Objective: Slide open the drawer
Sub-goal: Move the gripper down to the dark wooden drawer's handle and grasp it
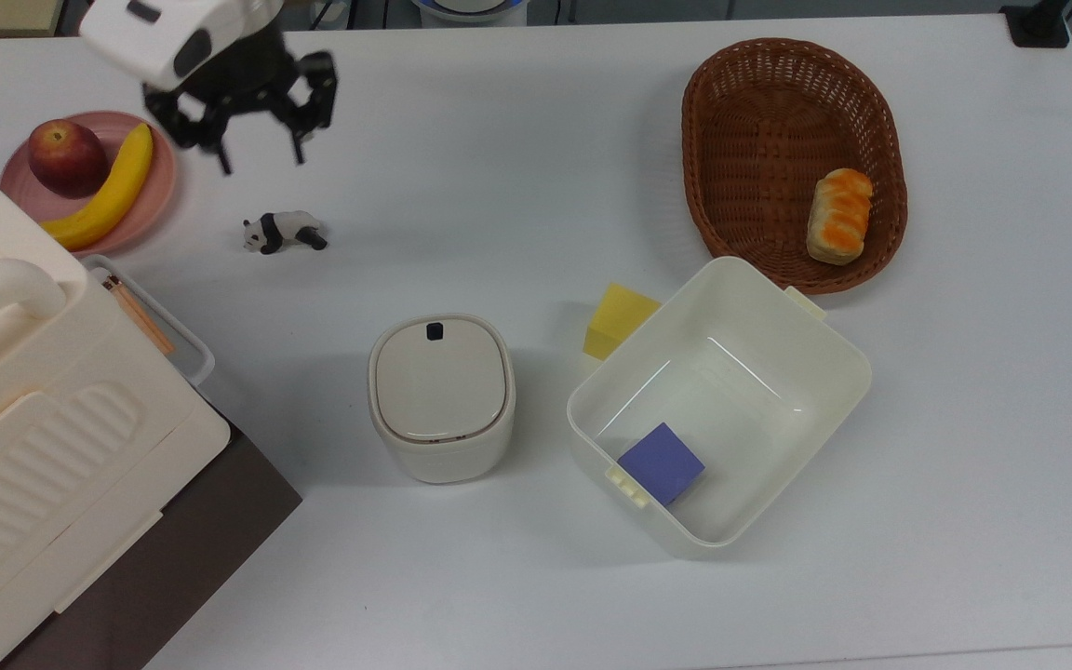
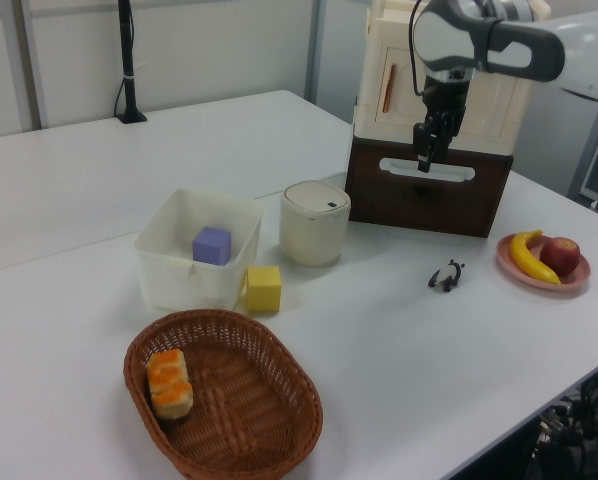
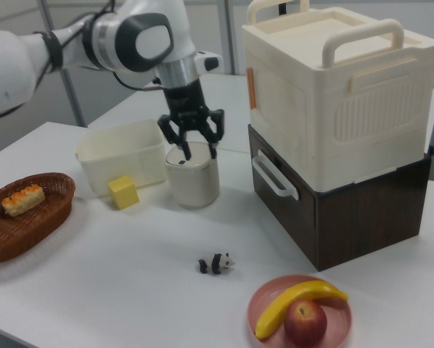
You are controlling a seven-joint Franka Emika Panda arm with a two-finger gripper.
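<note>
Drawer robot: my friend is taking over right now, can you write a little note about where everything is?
Pincer: open, holding nothing, hanging in the air in front of the drawer, not touching it.
Drawer: shut, under the cream plastic case; its white loop handle faces the pincer.
Nearby: a toy panda on the table, and a plate with a banana and an apple.
Done: nothing on the drawer so far.
Left: reach the handle, close on it, and pull the drawer out.
</note>
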